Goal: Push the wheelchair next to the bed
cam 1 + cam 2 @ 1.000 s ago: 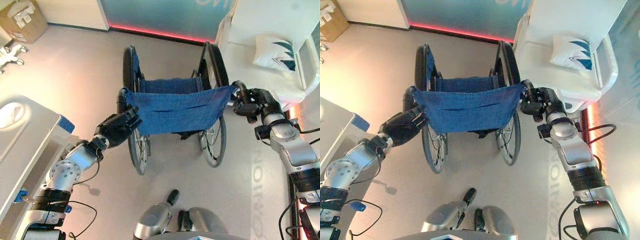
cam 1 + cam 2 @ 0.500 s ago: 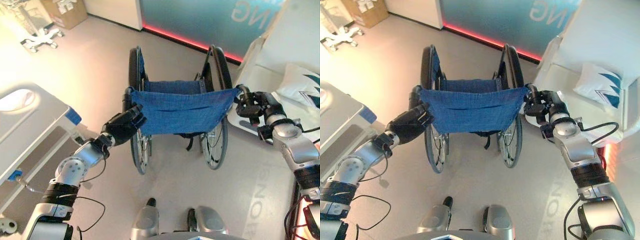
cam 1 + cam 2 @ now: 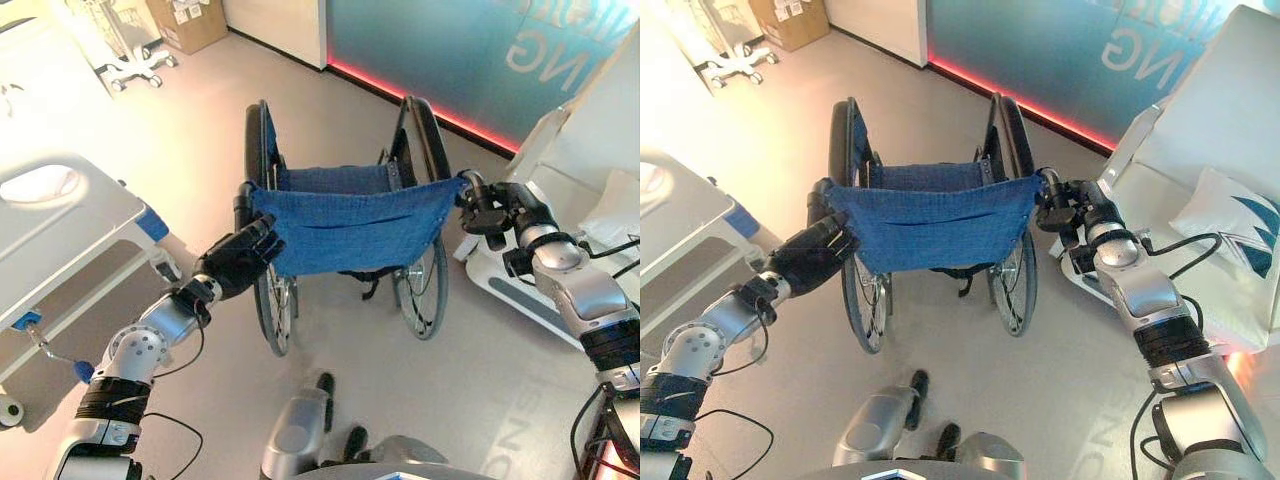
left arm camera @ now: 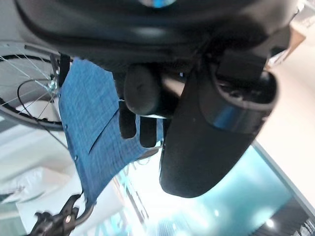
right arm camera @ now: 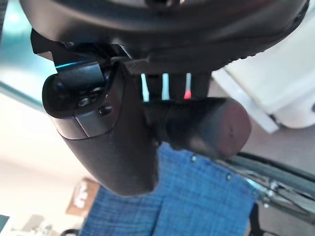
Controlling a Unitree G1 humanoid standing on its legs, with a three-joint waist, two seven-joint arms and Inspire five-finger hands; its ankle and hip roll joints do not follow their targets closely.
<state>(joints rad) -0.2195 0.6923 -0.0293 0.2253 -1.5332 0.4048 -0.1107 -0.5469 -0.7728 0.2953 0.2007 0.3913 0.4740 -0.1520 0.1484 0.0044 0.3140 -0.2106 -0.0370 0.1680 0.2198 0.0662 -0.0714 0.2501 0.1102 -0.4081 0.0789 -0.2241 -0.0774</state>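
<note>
In the left eye view the wheelchair (image 3: 345, 225) stands at the middle of the frame, its blue fabric backrest (image 3: 350, 228) facing the camera and its two large wheels on the grey floor (image 3: 190, 110). The left hand (image 3: 236, 262) comes up from the lower left, fingers curled round the left push handle (image 3: 243, 190). The right hand (image 3: 497, 208) at the right edge is closed round the right push handle (image 3: 466, 187).

In the right eye view the white bed (image 3: 1200, 190) lies along the right side, just beside the wheelchair's right wheel, with a white pillow (image 3: 1232, 230) bearing a teal pattern on it. A second white bed (image 3: 680, 225) shows at the left edge; a cardboard box (image 3: 788, 20) sits at upper left.

The left wrist view shows the dark fingers (image 4: 140, 105) wrapped over the handle, blue fabric behind.

The right wrist view shows the thumb (image 5: 110, 140) and fingers clamped on the round handle grip (image 5: 209, 125).
</note>
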